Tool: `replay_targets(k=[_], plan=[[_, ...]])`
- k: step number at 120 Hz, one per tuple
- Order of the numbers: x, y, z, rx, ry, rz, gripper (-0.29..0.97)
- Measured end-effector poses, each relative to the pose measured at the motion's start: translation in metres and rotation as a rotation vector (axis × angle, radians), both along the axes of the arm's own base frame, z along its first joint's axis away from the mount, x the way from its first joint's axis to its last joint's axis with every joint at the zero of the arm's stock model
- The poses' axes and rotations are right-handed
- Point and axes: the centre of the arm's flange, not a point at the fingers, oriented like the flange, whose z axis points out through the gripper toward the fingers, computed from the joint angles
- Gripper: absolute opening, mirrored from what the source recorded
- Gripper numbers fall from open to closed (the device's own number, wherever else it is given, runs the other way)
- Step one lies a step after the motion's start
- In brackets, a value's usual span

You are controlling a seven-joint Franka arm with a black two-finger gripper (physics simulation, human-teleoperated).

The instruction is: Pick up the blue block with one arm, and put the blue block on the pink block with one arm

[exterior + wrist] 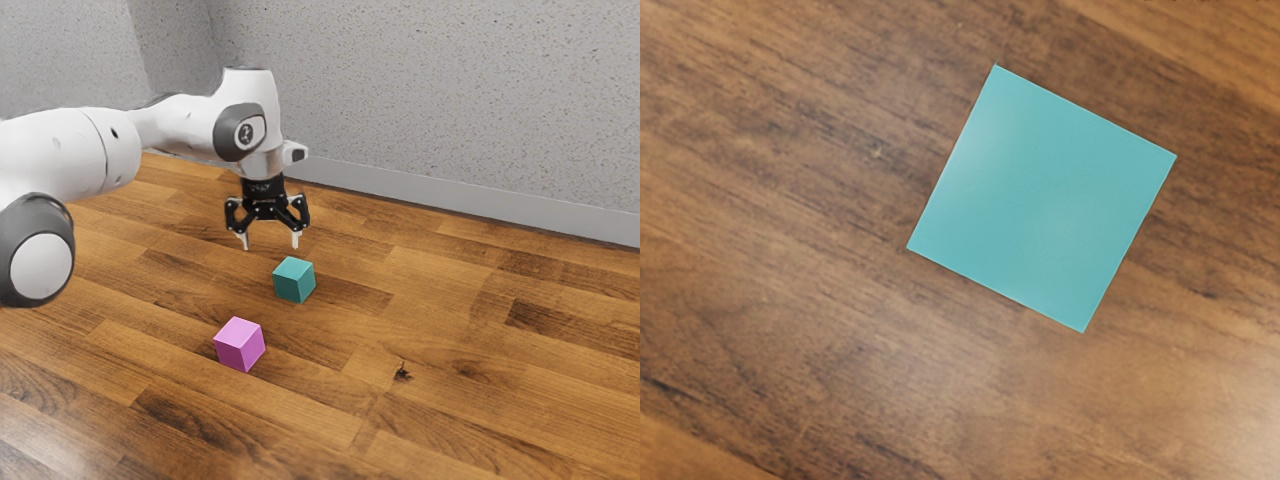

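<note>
White Franka arm comes in from the exterior view's left, wrist bent down. Pink block sits on the wooden bench, lower than the end effector, nearer the camera and slightly toward the exterior view's left of it, well clear of the fingers. End effector hangs over the bench, fingers spread wide and pointing down, nothing between them. Teal-blue block rests flat on the bench just under the end effector, a shade toward the exterior view's right, not touching it; near the pink block but apart. Wrist view: teal-blue block's top face seen from above, turned askew to the wood grain.
</note>
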Motion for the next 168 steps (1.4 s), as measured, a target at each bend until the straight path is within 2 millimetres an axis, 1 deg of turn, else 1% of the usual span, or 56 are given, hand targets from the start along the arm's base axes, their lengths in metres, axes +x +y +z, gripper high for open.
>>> replay_targets(k=[5,11,22,33,38,50,64,70,78,88,94,98,102,118,130,142,168], plan=[[0.011,0.001,-0.013,-0.005,-0.016,-0.009,0.68],[0.018,0.001,-0.024,-0.009,-0.032,-0.024,0.68],[0.024,0.0,-0.034,-0.015,-0.059,-0.065,0.68],[0.03,0.003,-0.055,-0.021,-0.071,-0.12,0.68],[0.036,0.005,-0.061,-0.022,-0.091,-0.151,0.68],[0.043,0.004,-0.062,-0.022,-0.133,-0.23,0.68],[0.046,0.0,-0.061,-0.003,-0.16,-0.348,0.68],[0.047,0.002,-0.061,0.007,-0.165,-0.395,0.68],[0.047,0.007,-0.067,0.014,-0.168,-0.445,0.68],[0.048,0.007,-0.073,0.018,-0.174,-0.503,0.68],[0.043,0.007,-0.081,0.012,-0.164,-0.532,0.68],[0.037,0.008,-0.089,0.0,-0.156,-0.543,0.68],[0.034,0.008,-0.093,-0.007,-0.157,-0.554,0.68],[0.035,0.01,-0.092,-0.02,-0.189,-0.585,0.68],[0.036,0.015,-0.095,-0.038,-0.204,-0.58,0.68],[0.036,0.015,-0.098,-0.05,-0.213,-0.578,0.68],[0.035,0.016,-0.112,-0.068,-0.206,-0.568,0.68]])
